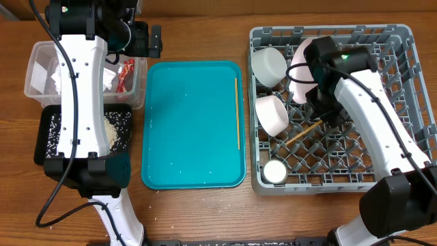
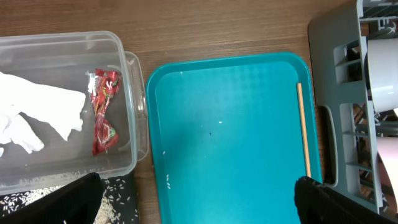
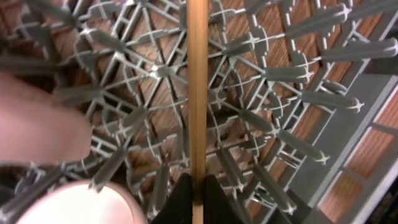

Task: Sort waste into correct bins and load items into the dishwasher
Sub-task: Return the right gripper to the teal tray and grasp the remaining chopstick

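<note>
**Obscured or unclear.** In the overhead view the right gripper [image 3: 197, 198] is largely masked by its own arm. In its wrist view, a blurred pink shape [image 3: 37, 124] to the gripper's left cannot be identified, and a white round rim [image 3: 68, 208] just beside the gripper is cut off by the frame edge. The left arm covers much of the shallow black rectangular tray [image 1: 48, 130]; white rice-like scraps [image 1: 113, 130] show on the exposed part.

**Task item.** The right gripper is clenched on a thin wooden chopstick [image 3: 197, 93]. The chopstick runs straight out from the fingertips, among the upright pegs of the large grey plastic dish rack [image 3: 280, 124]. Whether it touches the lattice floor cannot be told.

**Left side.** The left gripper [image 2: 198, 186] is released, its fingers spread wide with nothing between them.
- Beneath it lies the teal serving tray [image 2: 236, 137].
- To its right, a second wooden chopstick [image 2: 303, 130] lies along that tray's edge.
- To its left, a clear rectangular plastic tub [image 2: 134, 118] holds a crumpled white paper tissue [image 2: 37, 115] and a red-and-silver foil wrapper [image 2: 104, 112].

**Surface.** The surface [image 1: 205, 27] is brown wood grain. A few white specks lie on the teal tray.
</note>
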Robot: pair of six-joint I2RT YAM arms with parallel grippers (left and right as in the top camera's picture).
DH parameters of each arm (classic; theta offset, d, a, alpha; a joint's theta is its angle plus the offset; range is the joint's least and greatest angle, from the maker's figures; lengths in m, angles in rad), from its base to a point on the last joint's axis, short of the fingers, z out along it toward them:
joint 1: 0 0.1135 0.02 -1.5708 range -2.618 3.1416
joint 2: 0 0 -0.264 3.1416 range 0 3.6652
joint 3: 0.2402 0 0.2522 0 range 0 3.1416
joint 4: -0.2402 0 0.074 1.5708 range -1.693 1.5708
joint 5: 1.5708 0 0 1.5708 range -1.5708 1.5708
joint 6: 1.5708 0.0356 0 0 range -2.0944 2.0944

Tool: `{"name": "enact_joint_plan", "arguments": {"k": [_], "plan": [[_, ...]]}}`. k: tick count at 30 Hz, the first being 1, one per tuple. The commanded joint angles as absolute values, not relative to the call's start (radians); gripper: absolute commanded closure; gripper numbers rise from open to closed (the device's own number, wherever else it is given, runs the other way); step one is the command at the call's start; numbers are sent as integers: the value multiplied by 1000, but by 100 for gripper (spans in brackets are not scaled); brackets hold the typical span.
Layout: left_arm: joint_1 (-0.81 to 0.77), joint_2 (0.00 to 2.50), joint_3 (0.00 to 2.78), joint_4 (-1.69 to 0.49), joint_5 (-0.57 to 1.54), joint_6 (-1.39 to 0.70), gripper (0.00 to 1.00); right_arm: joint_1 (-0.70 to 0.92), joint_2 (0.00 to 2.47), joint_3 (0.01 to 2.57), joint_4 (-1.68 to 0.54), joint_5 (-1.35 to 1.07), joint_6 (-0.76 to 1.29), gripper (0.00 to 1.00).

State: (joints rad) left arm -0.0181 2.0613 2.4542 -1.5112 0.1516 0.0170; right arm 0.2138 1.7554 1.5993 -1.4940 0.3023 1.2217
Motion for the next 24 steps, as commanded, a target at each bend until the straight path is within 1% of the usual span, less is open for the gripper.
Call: {"name": "enact_joint_plan", "arguments": {"k": [1, 2, 3, 4, 5, 7, 11, 15, 17, 19, 21, 24], "plan": [[-22, 2059, 2476, -1510, 146, 11, 0, 212, 1741, 1554, -1458, 344, 1318, 92], [-22, 2059, 2476, -1510, 146, 11, 0, 212, 1741, 1552, -1453, 344, 1317, 80], [-22, 2059, 2476, -1510, 146, 11, 0, 212, 1741, 1552, -1450, 348, 1317, 39], [-22, 2059, 2476, -1510, 146, 11, 0, 212, 1741, 1552, -1448, 352, 1317, 23], [-22, 2059, 2476, -1510, 146, 11, 0, 212, 1741, 1552, -1447, 352, 1317, 21], [-22, 2059, 2476, -1510, 146, 11, 0, 212, 1741, 1552, -1448, 352, 1303, 21], [-22, 2059, 2476, -1510, 146, 11, 0, 215, 1741, 1574, -1446, 347, 1157, 21], [-22, 2059, 2476, -1510, 146, 11, 0, 250, 1719, 1652, -1447, 324, 1037, 20], [-22, 2059, 2476, -1510, 146, 11, 0, 292, 1699, 1705, -1434, 319, 960, 20], [-22, 2059, 2476, -1510, 146, 11, 0, 358, 1683, 1770, -1387, 285, 808, 18], [-22, 2059, 2476, -1510, 146, 11, 0, 454, 1682, 1824, -1297, 219, 654, 16], [-22, 2059, 2476, -1510, 146, 11, 0, 595, 1703, 1820, -1134, 194, 535, 17]]}}
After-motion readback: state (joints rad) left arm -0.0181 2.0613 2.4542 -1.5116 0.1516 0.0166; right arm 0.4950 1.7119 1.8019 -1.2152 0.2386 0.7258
